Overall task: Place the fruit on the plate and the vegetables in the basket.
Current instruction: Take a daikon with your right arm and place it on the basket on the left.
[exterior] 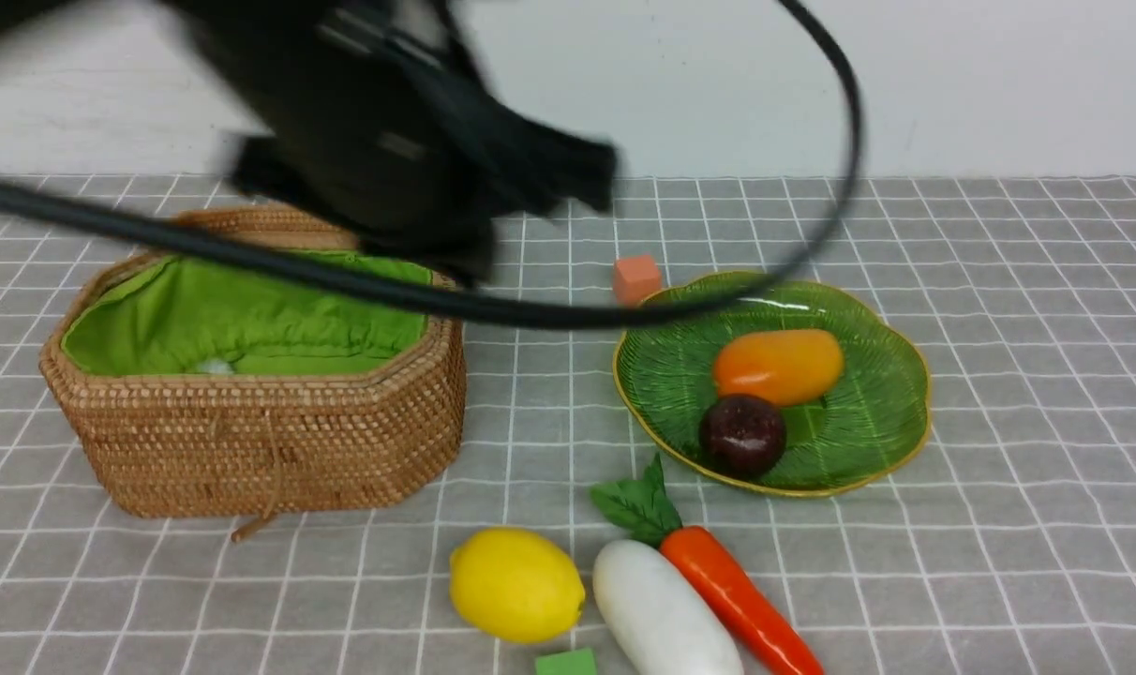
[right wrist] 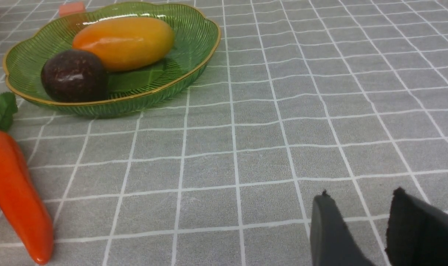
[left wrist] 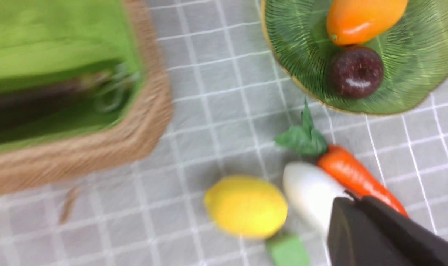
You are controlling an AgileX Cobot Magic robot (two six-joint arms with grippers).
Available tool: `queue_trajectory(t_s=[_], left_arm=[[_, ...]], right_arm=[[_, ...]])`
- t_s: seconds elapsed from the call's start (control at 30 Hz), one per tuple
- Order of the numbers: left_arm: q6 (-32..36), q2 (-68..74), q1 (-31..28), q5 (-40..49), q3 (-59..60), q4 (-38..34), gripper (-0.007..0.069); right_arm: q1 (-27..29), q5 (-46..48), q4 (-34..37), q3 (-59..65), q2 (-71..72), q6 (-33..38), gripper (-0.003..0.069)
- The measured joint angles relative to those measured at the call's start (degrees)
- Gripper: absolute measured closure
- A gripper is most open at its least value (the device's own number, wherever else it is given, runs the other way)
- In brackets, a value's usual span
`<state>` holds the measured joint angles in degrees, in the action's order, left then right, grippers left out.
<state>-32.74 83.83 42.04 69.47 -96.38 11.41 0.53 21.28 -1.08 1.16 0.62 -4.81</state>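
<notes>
Yellow toy lemon (exterior: 516, 583), white radish (exterior: 662, 609), orange carrot (exterior: 732, 591): unsorted on desk (exterior: 999, 469). Left gripper (left wrist: 349, 201) together, empty, near woven rattan basket (exterior: 268, 441); right gripper (right wrist: 360, 192) apart, empty. Step: between picks; next likely opening over radish.

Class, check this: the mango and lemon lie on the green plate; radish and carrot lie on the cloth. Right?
No. The front view shows the maroon ball, not the lemon, with the mango on the plate; the lemon lies on the cloth by the radish and carrot.
</notes>
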Motion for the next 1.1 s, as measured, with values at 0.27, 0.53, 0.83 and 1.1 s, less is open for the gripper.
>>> queue_trajectory(t_s=[0.27,0.53,0.83,1.1], left_arm=[[0.3,-24.7,0.0,1.2,17.7,0.0,0.0638],[-1.9,-42.2,0.0,-9.7,40.3,0.0,0.0638],[-2.0,-48.3,0.0,-4.9,46.7,0.0,0.0638],[-2.0,-48.2,0.0,-6.3,48.5,3.1,0.0638]], right_arm=[[0.0,0.0,0.0,0.0,0.0,0.0,0.0419],[0.0,0.0,0.0,0.0,0.0,0.0,0.0419],[0.0,0.0,0.0,0.0,0.0,0.0,0.0419],[0.0,0.0,0.0,0.0,0.0,0.0,0.0418]])
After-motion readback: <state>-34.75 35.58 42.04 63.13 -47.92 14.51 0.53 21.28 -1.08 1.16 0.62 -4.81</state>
